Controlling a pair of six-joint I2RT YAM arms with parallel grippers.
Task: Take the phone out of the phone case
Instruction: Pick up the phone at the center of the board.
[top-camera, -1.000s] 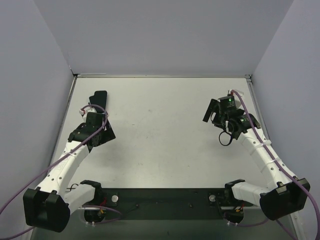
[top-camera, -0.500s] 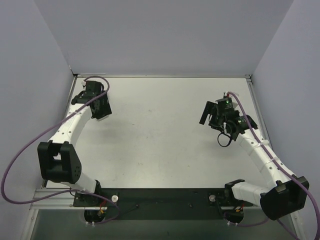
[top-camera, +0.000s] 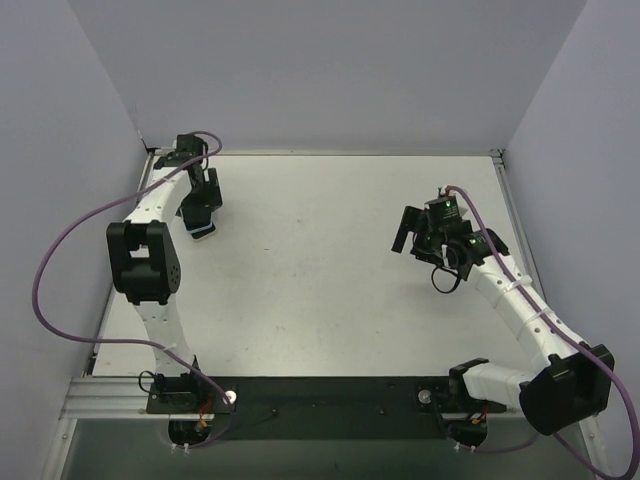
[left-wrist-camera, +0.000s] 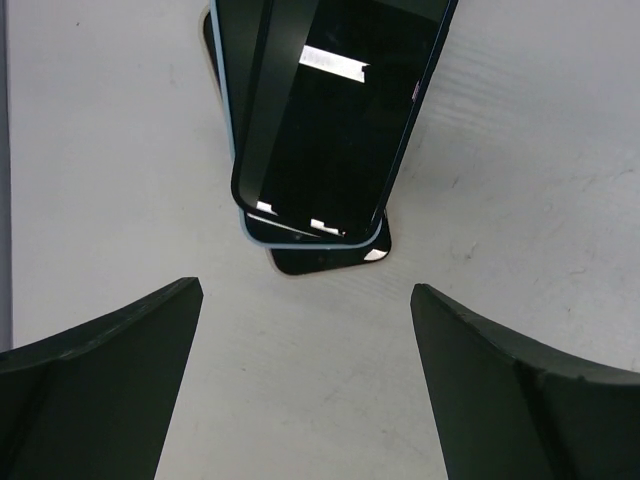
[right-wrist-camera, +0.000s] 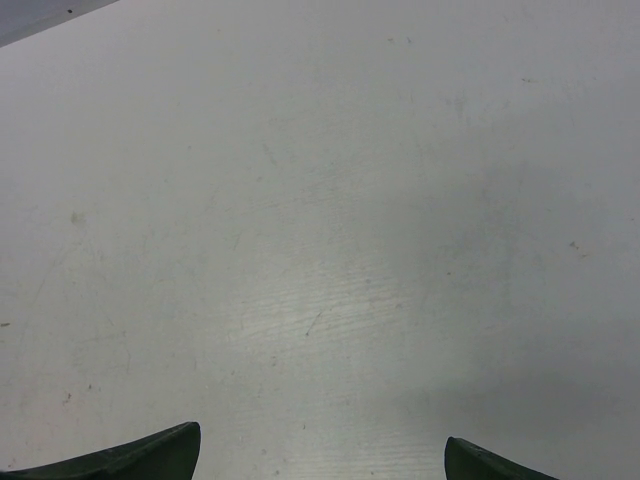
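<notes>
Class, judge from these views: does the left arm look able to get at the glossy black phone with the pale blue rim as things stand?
Probably yes. The left end effector is open directly before the glossy black phone, with only bare white table between them.

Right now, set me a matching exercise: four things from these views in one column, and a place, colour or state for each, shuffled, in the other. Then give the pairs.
Things
1. left gripper
2. right gripper
3. phone
4. cable

Place, colour or state
A. purple
B. open, only bare table ahead of it
C. dark face up, far left of the table
D. open, phone just ahead of its fingers

Pairs: 1-D, 2-B, 3-C, 4-A
</notes>
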